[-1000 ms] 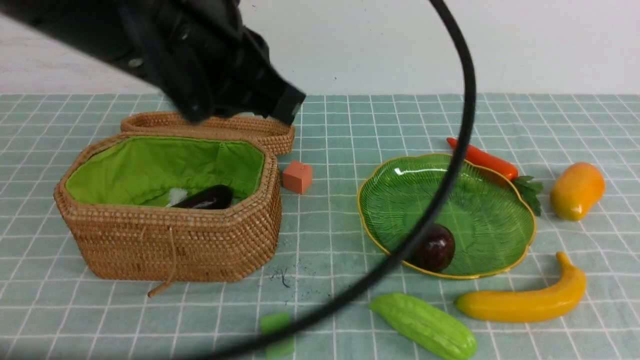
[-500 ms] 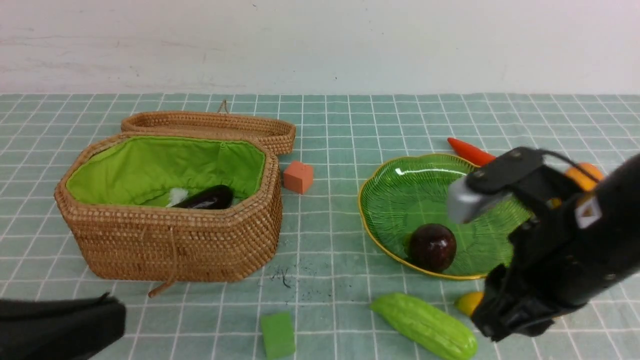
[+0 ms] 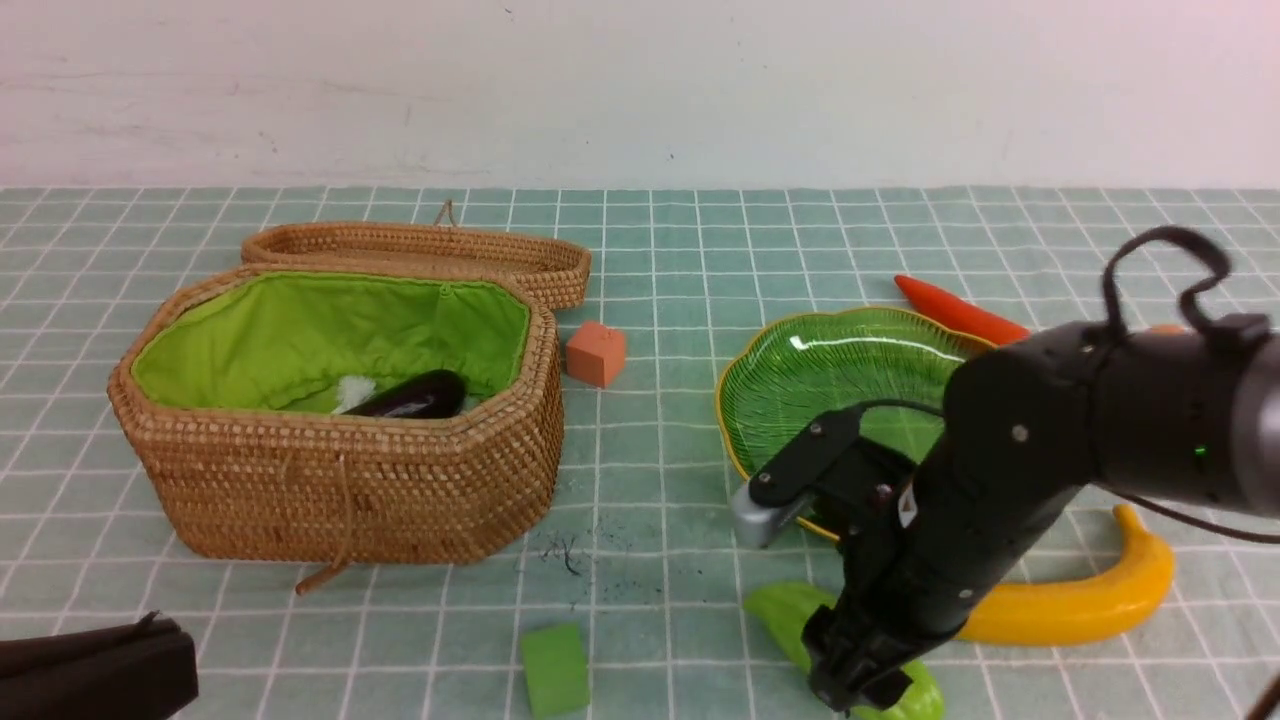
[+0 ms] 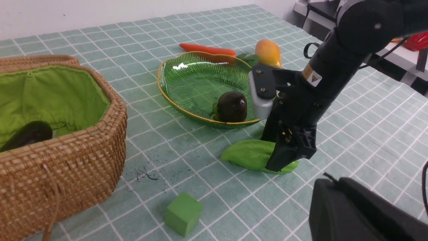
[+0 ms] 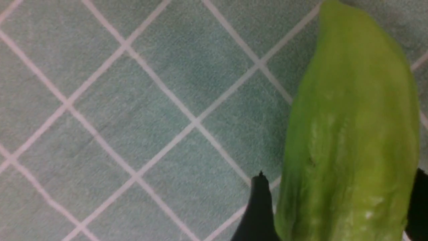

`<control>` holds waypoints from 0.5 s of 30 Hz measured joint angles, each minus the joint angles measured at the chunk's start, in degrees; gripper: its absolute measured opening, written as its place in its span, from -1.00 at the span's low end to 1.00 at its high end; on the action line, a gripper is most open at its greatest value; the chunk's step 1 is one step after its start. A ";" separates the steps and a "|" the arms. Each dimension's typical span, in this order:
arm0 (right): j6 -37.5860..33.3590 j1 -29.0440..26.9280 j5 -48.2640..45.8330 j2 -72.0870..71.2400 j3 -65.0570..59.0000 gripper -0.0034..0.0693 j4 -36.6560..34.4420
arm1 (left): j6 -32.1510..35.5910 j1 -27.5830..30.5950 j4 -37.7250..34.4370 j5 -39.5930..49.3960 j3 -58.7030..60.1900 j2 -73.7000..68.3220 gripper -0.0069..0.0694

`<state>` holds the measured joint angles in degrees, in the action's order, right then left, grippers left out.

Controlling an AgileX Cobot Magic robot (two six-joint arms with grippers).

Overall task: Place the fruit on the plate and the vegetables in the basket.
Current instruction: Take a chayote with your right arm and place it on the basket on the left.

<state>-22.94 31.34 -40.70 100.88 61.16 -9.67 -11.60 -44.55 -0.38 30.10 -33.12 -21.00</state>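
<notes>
A bumpy green bitter gourd [image 3: 790, 610] lies on the cloth in front of the plate [image 3: 800, 350]. My right gripper [image 3: 865, 690] is lowered over it and open, one finger on each side of the gourd [image 5: 351, 134]. The dark mangosteen [image 4: 231, 106] sits on the plate; in the front view the arm hides it. The banana [image 3: 1100, 595], carrot [image 3: 955, 310] and mango [image 4: 267, 53] lie on the cloth around the plate. The eggplant [image 3: 415, 395] rests inside the basket [image 3: 340, 490]. My left gripper [image 3: 150, 660] is shut and empty at the near left corner.
A small orange cube [image 3: 596, 352] stands between basket and plate, and a green cube [image 3: 556, 668] lies near the front edge. The basket's wicker lid [image 3: 420, 250] lies open behind it. A white wall closes off the back of the table.
My right arm swung in from the right, came down over the bitter gourd and spread its jaws. My left arm drew back from above the basket to the near left corner.
</notes>
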 joint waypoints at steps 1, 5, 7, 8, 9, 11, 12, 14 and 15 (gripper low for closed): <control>0.00 0.00 0.00 0.19 0.00 0.58 0.00 | 0.00 0.00 0.00 0.06 0.00 0.00 -0.85; -0.84 0.00 0.65 2.32 0.18 0.46 0.05 | 0.00 0.00 0.38 0.33 0.04 0.06 -0.85; -0.91 0.00 0.65 2.32 0.18 0.34 -0.01 | 0.00 0.00 0.38 0.33 0.04 0.06 -0.85; -0.91 0.00 0.45 2.32 0.24 0.34 -0.15 | -0.02 0.00 0.38 0.40 0.04 0.06 -0.85; -0.91 0.00 0.36 2.32 0.29 0.34 -0.16 | -0.08 0.00 0.38 0.39 0.04 0.06 -0.85; -0.91 0.13 -2.53 1.77 1.56 0.35 -1.87 | -0.18 0.00 2.41 1.04 0.04 0.06 -0.85; -0.91 0.10 -2.84 1.66 1.77 0.35 -2.19 | -0.18 0.00 2.92 1.29 0.04 0.06 -0.85; -0.91 1.28 -7.14 -1.16 7.38 0.34 -4.64 | -2.03 0.00 8.35 4.36 0.04 0.06 -0.85; -0.91 1.70 -7.53 -1.91 9.07 0.34 -5.07 | -3.51 0.00 10.49 5.08 0.04 0.06 -0.85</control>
<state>-23.85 33.03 -48.22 98.98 70.24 -14.74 -15.10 -44.55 10.11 35.17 -33.07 -20.94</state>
